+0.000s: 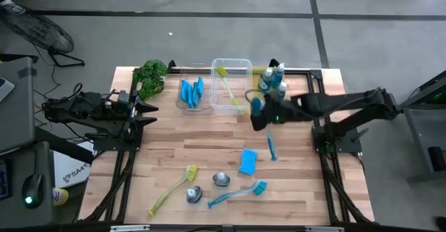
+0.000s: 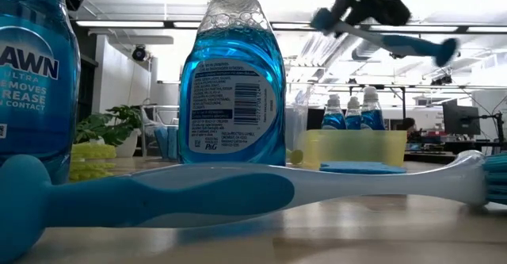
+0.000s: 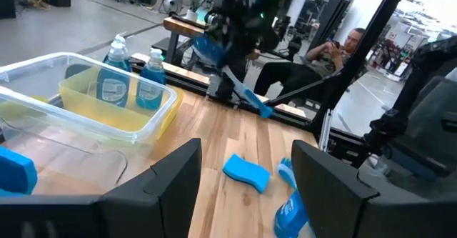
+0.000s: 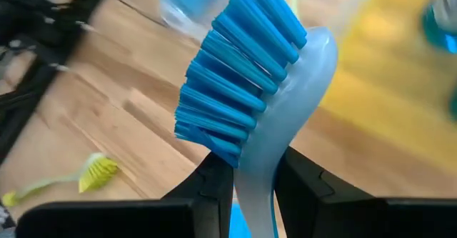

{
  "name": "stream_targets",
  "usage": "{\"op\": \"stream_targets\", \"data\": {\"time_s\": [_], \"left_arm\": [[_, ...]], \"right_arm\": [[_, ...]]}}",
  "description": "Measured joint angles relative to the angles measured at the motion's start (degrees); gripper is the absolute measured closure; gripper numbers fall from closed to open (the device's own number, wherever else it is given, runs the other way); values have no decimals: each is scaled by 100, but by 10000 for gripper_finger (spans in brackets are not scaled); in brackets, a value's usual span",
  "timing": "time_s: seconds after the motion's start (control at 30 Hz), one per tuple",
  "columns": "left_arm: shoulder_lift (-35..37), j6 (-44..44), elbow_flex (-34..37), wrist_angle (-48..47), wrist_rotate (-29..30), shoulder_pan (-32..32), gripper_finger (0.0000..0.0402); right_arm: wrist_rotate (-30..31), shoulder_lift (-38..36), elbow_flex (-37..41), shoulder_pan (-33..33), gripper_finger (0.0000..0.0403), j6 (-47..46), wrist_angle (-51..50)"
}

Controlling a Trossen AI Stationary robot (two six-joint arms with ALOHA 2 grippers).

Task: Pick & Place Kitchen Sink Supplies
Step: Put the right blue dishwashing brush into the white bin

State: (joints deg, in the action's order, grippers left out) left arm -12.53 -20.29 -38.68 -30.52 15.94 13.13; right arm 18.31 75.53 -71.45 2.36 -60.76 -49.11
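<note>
A: What's on the left?

B: The left gripper (image 1: pixel 155 111) waits by the plant (image 1: pixel 150 76) — its fingers (image 3: pixel 161 188) are spread, holding nothing.

A: And in the middle?

B: Sponges sit in a small clear bin (image 1: pixel 193 104). A yellow-green brush (image 1: pixel 228 86) lies in the big clear bin (image 1: pixel 245 66).

A: And the right?

B: The right gripper (image 1: pixel 259 113) is up over the surface (image 1: pixel 209 148), its fingers (image 4: pixel 214 181) clenched on the blue brush (image 4: pixel 250 102) just below the bristles. The long handle hangs out sideways.

A: What could go wrong?

B: I think the handle could bump a bin wall — then the brush might twist out and drop.
</note>
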Motion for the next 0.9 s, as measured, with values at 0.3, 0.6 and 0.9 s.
{"op": "stream_targets", "data": {"time_s": [0.3,0.6,0.9], "left_arm": [[0,-444,0,2,350,0,188],[0,-645,0,0,805,0,188],[0,-880,-2,0,833,0,188]], "right_arm": [[-771,13,-779,-1348,331,2327,827],[-1447,143,-842,-2323,331,3610,2106],[-2841,740,-837,-3003,331,3882,3067]]}}
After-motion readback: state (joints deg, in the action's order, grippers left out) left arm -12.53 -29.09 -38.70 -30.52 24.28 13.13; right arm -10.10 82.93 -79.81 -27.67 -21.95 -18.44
